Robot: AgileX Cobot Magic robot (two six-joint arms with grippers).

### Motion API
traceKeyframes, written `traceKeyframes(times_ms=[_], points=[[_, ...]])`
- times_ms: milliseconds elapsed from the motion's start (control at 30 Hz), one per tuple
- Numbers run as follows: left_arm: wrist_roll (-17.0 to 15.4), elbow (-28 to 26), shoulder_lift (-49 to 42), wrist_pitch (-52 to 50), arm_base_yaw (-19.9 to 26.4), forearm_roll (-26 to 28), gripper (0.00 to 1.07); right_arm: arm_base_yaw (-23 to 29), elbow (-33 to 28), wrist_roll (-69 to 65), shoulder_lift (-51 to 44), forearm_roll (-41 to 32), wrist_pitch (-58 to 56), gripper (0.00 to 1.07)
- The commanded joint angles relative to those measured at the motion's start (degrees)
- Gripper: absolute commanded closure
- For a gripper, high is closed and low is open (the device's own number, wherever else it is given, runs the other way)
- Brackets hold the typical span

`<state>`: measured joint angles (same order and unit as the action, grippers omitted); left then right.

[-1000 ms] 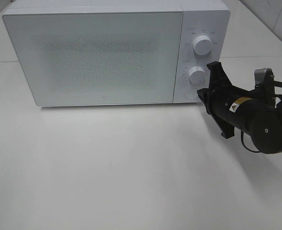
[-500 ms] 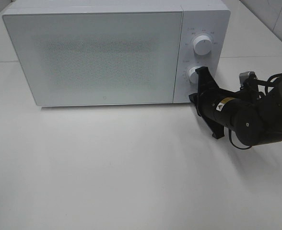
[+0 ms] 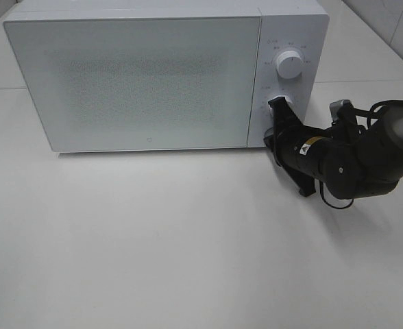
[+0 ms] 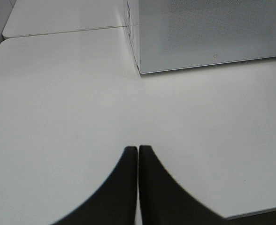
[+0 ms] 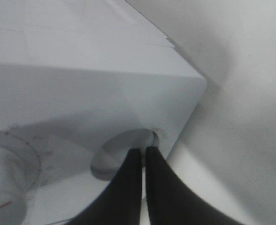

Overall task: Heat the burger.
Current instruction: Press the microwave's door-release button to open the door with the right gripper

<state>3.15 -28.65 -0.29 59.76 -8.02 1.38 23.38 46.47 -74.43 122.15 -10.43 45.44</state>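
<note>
The burger is hidden; no view shows it. The white microwave (image 3: 140, 75) stands at the back of the table with its door closed. My right gripper (image 3: 270, 139) is shut with nothing in it. It sits at the lower corner of the control panel, below the timer knob (image 3: 282, 103). In the right wrist view its fingertips (image 5: 141, 150) touch the round button (image 5: 121, 152) at the panel's bottom. My left gripper (image 4: 138, 149) is shut and empty, high over bare table, some way in front of the microwave's left corner (image 4: 139, 70).
An upper knob (image 3: 288, 65) sits on the control panel. White tabletop (image 3: 153, 240) stretches in front of the microwave. The right arm's black body (image 3: 345, 161) lies across the table's right side. A table seam (image 4: 63, 32) runs behind the microwave's left end.
The right arm has moved left and in toward the control panel, bringing its shut fingertips onto the round button at the bottom. The microwave door has stayed closed.
</note>
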Motion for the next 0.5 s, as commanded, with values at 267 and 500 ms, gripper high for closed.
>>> traceKeyframes(times_ms=[267,500], points=[[0.2,0.2,-0.3,-0.7,-0.2,0.4,1.07,-0.1,1.8,1.2,-0.2,-1.8,9.3,1.07],[0.2,0.2,-0.3,-0.7,-0.2,0.4,1.07,-0.1,1.8,0.7,-0.3,-1.8,10.4,1.07]])
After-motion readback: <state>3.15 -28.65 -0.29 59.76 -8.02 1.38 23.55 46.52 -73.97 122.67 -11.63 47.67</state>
